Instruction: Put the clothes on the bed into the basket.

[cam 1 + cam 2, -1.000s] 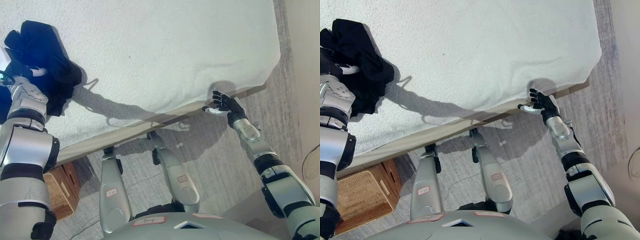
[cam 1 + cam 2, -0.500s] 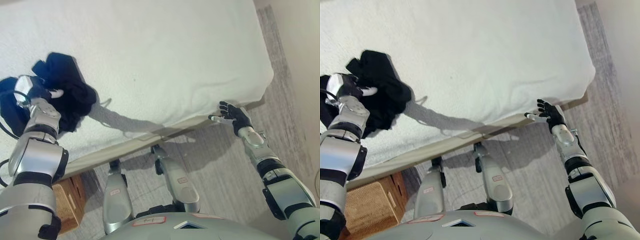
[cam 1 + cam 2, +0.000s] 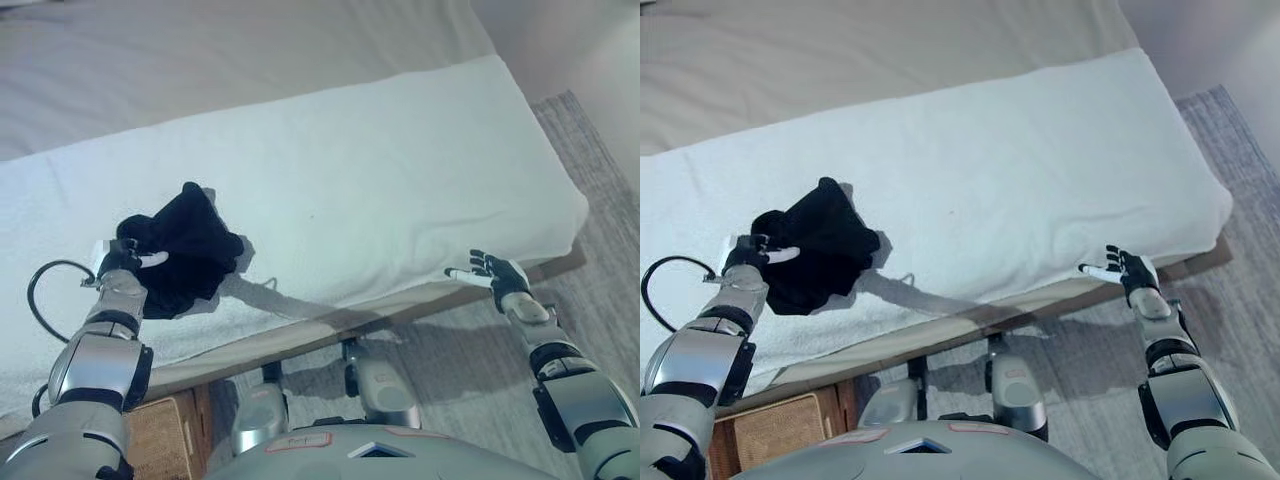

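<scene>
A bundle of black clothes [image 3: 185,250] hangs bunched just above the white bed cover [image 3: 380,170], near the bed's front left. My left hand [image 3: 125,262] is shut on the bundle's left side, fingers curled into the cloth. A wicker basket [image 3: 160,440] stands on the floor below the bed's front edge at lower left, partly hidden by my left arm. My right hand [image 3: 492,272] hovers open beside the bed's front right edge, fingers spread, holding nothing.
The white cover drapes over the bed's front edge and right corner [image 3: 570,215]. Beige bedding [image 3: 200,50] lies across the far side. Grey carpet [image 3: 600,140] runs along the bed's right side and front.
The camera has tilted up, so more of the bed shows. My left hand stays on the black clothes. My right hand remains open by the bed's edge.
</scene>
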### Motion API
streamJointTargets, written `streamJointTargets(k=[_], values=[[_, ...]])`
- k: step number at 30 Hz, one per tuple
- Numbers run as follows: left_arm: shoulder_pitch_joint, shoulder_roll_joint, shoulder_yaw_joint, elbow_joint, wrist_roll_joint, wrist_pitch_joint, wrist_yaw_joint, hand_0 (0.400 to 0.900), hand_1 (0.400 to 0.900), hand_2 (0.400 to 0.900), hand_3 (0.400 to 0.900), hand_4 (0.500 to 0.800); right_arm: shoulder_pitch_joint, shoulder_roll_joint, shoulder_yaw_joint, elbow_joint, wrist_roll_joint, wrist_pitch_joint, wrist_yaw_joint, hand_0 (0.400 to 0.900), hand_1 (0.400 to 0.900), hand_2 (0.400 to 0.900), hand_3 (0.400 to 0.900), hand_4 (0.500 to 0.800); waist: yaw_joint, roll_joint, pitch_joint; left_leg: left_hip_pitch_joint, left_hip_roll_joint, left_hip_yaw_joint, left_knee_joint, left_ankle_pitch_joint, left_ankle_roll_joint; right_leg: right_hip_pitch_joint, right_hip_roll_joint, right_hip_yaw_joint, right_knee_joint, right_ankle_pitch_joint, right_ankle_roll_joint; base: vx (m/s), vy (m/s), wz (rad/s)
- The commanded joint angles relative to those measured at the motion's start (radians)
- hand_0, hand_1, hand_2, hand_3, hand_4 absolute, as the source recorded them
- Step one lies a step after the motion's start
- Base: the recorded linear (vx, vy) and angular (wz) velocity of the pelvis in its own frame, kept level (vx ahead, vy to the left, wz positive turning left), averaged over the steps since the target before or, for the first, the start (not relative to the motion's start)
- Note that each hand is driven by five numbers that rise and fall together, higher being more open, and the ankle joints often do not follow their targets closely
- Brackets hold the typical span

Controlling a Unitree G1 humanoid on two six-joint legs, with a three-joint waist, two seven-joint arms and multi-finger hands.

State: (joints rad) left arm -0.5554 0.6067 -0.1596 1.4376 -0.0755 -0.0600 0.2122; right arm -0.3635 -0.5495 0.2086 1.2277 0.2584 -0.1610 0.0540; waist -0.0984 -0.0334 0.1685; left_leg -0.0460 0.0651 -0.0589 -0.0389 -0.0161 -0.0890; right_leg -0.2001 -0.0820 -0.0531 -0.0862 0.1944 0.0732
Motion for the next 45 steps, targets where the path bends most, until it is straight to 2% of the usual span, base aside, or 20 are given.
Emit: streamJointTargets(k=[1, 5, 6, 7, 8, 13, 15, 17, 21, 23, 24, 25, 27, 29, 30, 31, 34, 37, 45], values=[[0.053, 0.139, 0.042, 0.081, 0.011, -0.022, 0.007, 0.400, 0.400, 0.400, 0.400, 0.500, 0.020, -0.096, -0.032, 0.039, -0.033, -0.028, 0.008, 0.900, 0.900, 0.900, 0.900, 0.800, 0.037, -0.040, -0.084, 0.004, 0.042, 0.033, 0.044, -0.018, -0.034, 0.002, -0.097, -0.026, 0.055, -0.013, 0.108, 0.01, 0.007, 0.16], [0.132, 0.208, 0.119, 0.124, 0.021, -0.022, -0.002, 0.400, 0.400, 0.400, 0.400, 0.500, 0.049, -0.107, -0.057, 0.045, -0.042, -0.028, 0.019, 0.900, 0.900, 0.900, 0.900, 0.800, 0.053, -0.048, -0.095, 0.013, 0.045, 0.021, 0.025, -0.009, -0.034, 0.016, -0.098, -0.042, 0.051, -0.018, 0.114, 0.01, -0.001, 0.13], [0.132, 0.208, 0.119, 0.124, 0.021, -0.022, -0.002, 0.400, 0.400, 0.400, 0.400, 0.500, 0.049, -0.107, -0.057, 0.045, -0.042, -0.028, 0.019, 0.900, 0.900, 0.900, 0.900, 0.800, 0.052, -0.048, -0.095, 0.013, 0.045, 0.021, 0.025, -0.009, -0.034, 0.017, -0.098, -0.042, 0.051, -0.018, 0.114, 0.01, -0.003, 0.12], [0.163, 0.194, 0.139, 0.094, 0.020, -0.008, -0.008, 0.400, 0.400, 0.400, 0.400, 0.500, 0.069, -0.116, -0.069, 0.039, -0.043, -0.022, 0.020, 0.900, 0.900, 0.900, 0.900, 0.800, 0.063, -0.049, -0.096, 0.010, 0.042, 0.012, 0.028, -0.011, -0.031, 0.020, -0.099, -0.044, 0.050, -0.018, 0.114, -0.01, -0.004, 0.19], [0.195, 0.203, 0.168, 0.085, 0.016, -0.013, -0.012, 0.400, 0.400, 0.400, 0.400, 0.500, 0.080, -0.126, -0.077, 0.038, -0.047, -0.020, 0.027, 0.900, 0.900, 0.900, 0.900, 0.800, 0.071, -0.047, -0.095, 0.006, 0.040, 0.006, 0.030, -0.009, -0.029, 0.022, -0.099, -0.051, 0.050, -0.018, 0.114, -0.02, -0.003, 0.21], [0.275, 0.233, 0.222, 0.114, 0.048, -0.016, -0.022, 0.400, 0.400, 0.400, 0.400, 0.500, 0.091, -0.134, -0.092, 0.026, -0.056, -0.022, 0.038, 0.900, 0.900, 0.900, 0.900, 0.800, 0.093, -0.052, -0.092, 0.005, 0.036, -0.011, 0.023, -0.004, -0.024, 0.029, -0.102, -0.061, 0.049, -0.017, 0.118, -0.03, 0.019, 0.08], [0.319, 0.240, 0.276, 0.138, 0.030, -0.008, -0.039, 0.400, 0.400, 0.400, 0.400, 0.500, 0.098, -0.137, -0.098, 0.019, -0.062, -0.019, 0.046, 0.900, 0.900, 0.900, 0.900, 0.800, 0.101, -0.054, -0.090, 0.006, 0.033, -0.014, 0.019, -0.002, -0.022, 0.031, -0.103, -0.063, 0.050, -0.018, 0.118, -0.02, 0.030, 0.06], [0.367, 0.272, 0.324, 0.165, 0.034, -0.005, -0.049, 0.400, 0.400, 0.400, 0.400, 0.500, 0.098, -0.140, -0.101, 0.014, -0.066, -0.015, 0.056, 0.900, 0.900, 0.900, 0.900, 0.800, 0.108, -0.055, -0.089, 0.007, 0.033, -0.017, 0.019, -0.002, -0.022, 0.034, -0.103, -0.065, 0.050, -0.019, 0.119, 0.00, 0.024, 0.04], [0.449, 0.315, 0.387, 0.213, 0.074, 0.010, -0.069, 0.400, 0.400, 0.400, 0.400, 0.500, 0.101, -0.144, -0.105, 0.006, -0.070, -0.016, 0.068, 0.900, 0.900, 0.900, 0.900, 0.800, 0.120, -0.061, -0.083, 0.010, 0.033, -0.019, 0.025, -0.005, -0.021, 0.039, -0.104, -0.066, 0.051, -0.021, 0.119, 0.00, 0.005, -0.01], [0.519, 0.350, 0.474, 0.249, 0.077, 0.023, -0.083, 0.400, 0.400, 0.400, 0.400, 0.500, 0.106, -0.149, -0.112, -0.010, -0.075, -0.016, 0.077, 0.900, 0.900, 0.900, 0.900, 0.800, 0.133, -0.065, -0.079, 0.013, 0.032, -0.016, 0.033, -0.012, -0.019, 0.044, -0.103, -0.065, 0.054, -0.024, 0.120, 0.00, 0.023, -0.08], [0.524, 0.350, 0.479, 0.247, 0.077, 0.023, -0.084, 0.400, 0.400, 0.400, 0.400, 0.500, 0.105, -0.148, -0.110, -0.011, -0.075, -0.015, 0.077, 0.900, 0.900, 0.900, 0.900, 0.800, 0.132, -0.065, -0.080, 0.014, 0.032, -0.016, 0.033, -0.012, -0.019, 0.044, -0.103, -0.064, 0.054, -0.024, 0.120, 0.00, 0.021, -0.07], [0.562, 0.364, 0.517, 0.257, 0.077, 0.027, -0.091, 0.400, 0.400, 0.400, 0.400, 0.500, 0.113, -0.156, -0.117, -0.007, -0.075, -0.016, 0.082, 0.900, 0.900, 0.900, 0.900, 0.800, 0.139, -0.066, -0.078, 0.016, 0.031, -0.017, 0.036, -0.015, -0.018, 0.047, -0.103, -0.064, 0.054, -0.026, 0.120, 0.00, 0.000, 0.00], [0.609, 0.375, 0.552, 0.262, 0.098, 0.033, -0.099, 0.400, 0.400, 0.400, 0.400, 0.500, 0.123, -0.159, -0.123, -0.011, -0.078, -0.016, 0.087, 0.900, 0.900, 0.900, 0.900, 0.800, 0.147, -0.068, -0.075, 0.018, 0.031, -0.019, 0.041, -0.017, -0.017, 0.052, -0.103, -0.064, 0.055, -0.028, 0.120, 0.00, 0.000, 0.00], [0.646, 0.374, 0.587, 0.262, 0.103, 0.045, -0.105, 0.400, 0.400, 0.400, 0.400, 0.500, 0.129, -0.162, -0.130, -0.011, -0.075, -0.015, 0.095, 0.900, 0.900, 0.900, 0.900, 0.800, 0.157, -0.070, -0.071, 0.018, 0.030, -0.023, 0.044, -0.017, -0.017, 0.056, -0.105, -0.066, 0.055, -0.030, 0.120, 0.00, 0.013, 0.06], [0.697, 0.372, 0.650, 0.262, 0.081, 0.060, -0.109, 0.400, 0.400, 0.400, 0.400, 0.500, 0.138, -0.165, -0.140, -0.019, -0.070, -0.013, 0.105, 0.900, 0.900, 0.900, 0.900, 0.800, 0.168, -0.071, -0.066, 0.017, 0.029, -0.026, 0.044, -0.017, -0.016, 0.057, -0.107, -0.070, 0.056, -0.031, 0.121, -0.01, 0.017, 0.05], [0.702, 0.372, 0.655, 0.262, 0.082, 0.059, -0.110, 0.400, 0.400, 0.400, 0.400, 0.500, 0.137, -0.164, -0.137, -0.020, -0.070, -0.013, 0.105, 0.900, 0.900, 0.900, 0.900, 0.800, 0.165, -0.072, -0.066, 0.018, 0.029, -0.026, 0.044, -0.017, -0.016, 0.057, -0.107, -0.070, 0.056, -0.031, 0.121, 0.00, 0.022, 0.04], [0.757, 0.375, 0.732, 0.262, 0.040, 0.061, -0.108, 0.400, 0.400, 0.400, 0.400, 0.500, 0.150, -0.174, -0.146, -0.023, -0.069, -0.014, 0.112, 0.900, 0.900, 0.900, 0.900, 0.800, 0.181, -0.076, -0.062, 0.017, 0.027, -0.030, 0.045, -0.018, -0.012, 0.060, -0.110, -0.073, 0.055, -0.029, 0.124, 0.00, 0.003, 0.02], [0.782, 0.361, 0.757, 0.262, 0.013, 0.063, -0.117, 0.400, 0.400, 0.400, 0.400, 0.500, 0.159, -0.174, -0.152, -0.022, -0.068, -0.013, 0.119, 0.900, 0.900, 0.900, 0.900, 0.800, 0.192, -0.080, -0.058, 0.013, 0.023, -0.038, 0.050, -0.018, -0.009, 0.064, -0.113, -0.080, 0.055, -0.030, 0.125, -0.01, 0.014, 0.09], [0.814, 0.304, 0.769, 0.262, -0.023, 0.072, -0.147, 0.400, 0.400, 0.400, 0.400, 0.500, 0.147, -0.172, -0.150, -0.012, -0.071, -0.006, 0.138, 0.900, 0.900, 0.900, 0.900, 0.800, 0.213, -0.084, -0.054, 0.001, 0.010, -0.055, 0.058, -0.019, -0.002, 0.071, -0.124, -0.095, 0.056, -0.029, 0.123, 0.00, 0.017, 0.10]])
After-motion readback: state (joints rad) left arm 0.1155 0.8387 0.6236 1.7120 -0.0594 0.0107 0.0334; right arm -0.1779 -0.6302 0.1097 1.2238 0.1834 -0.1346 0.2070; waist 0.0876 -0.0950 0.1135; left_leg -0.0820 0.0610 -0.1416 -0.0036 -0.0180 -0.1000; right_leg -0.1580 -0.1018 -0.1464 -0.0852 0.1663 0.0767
